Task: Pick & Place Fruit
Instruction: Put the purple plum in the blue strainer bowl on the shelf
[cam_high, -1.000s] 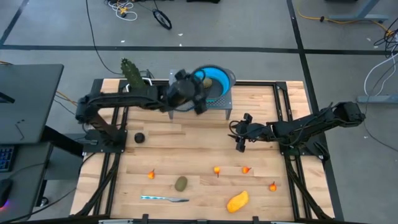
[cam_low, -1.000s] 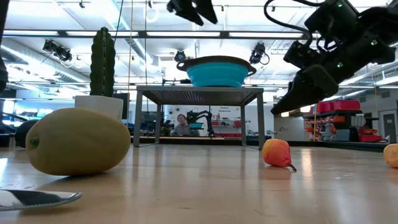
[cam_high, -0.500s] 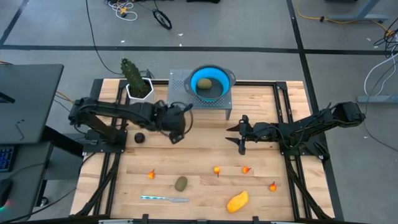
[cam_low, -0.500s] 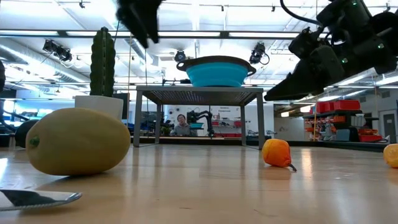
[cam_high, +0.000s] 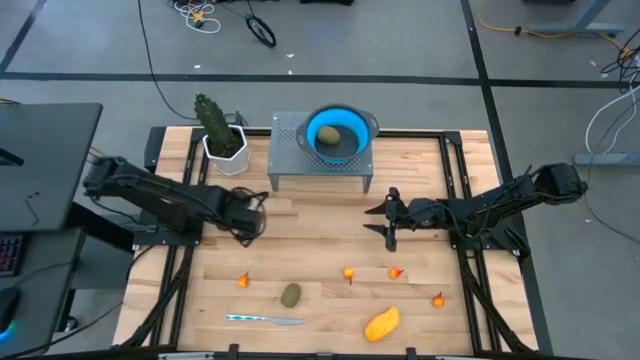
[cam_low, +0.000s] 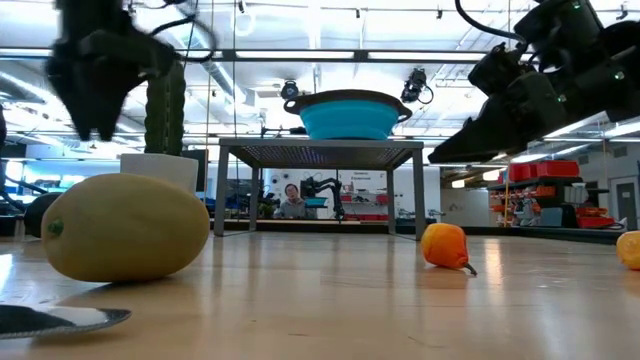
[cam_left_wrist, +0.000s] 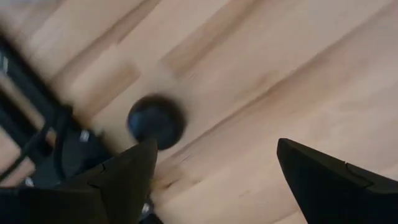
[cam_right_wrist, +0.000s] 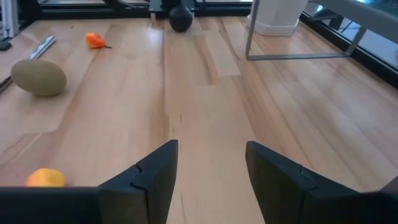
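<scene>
Pale wooden planks form the table (cam_high: 330, 225). Over it the left tool (cam_high: 249, 216) hangs spread wide and empty, with the near-black round ball (cam_left_wrist: 155, 121) just ahead of its fingertips. Beyond, toward the table's front, lies a smooth olive-green oval (cam_high: 291, 295), long axis roughly front-to-back, beside a thin silver-and-blue knife (cam_high: 264, 319). The right tool (cam_high: 386, 215), partly open and empty, hovers above tiny orange-red bits (cam_high: 395, 272). A second green oval sits in the blue bowl (cam_high: 341, 136).

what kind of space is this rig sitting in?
Likely a robotics lab or workshop: a wooden table on a grey floor with loose cables, a keyboard alongside, and, in the low view, shelving and a seated person under ceiling strip lights.
</scene>
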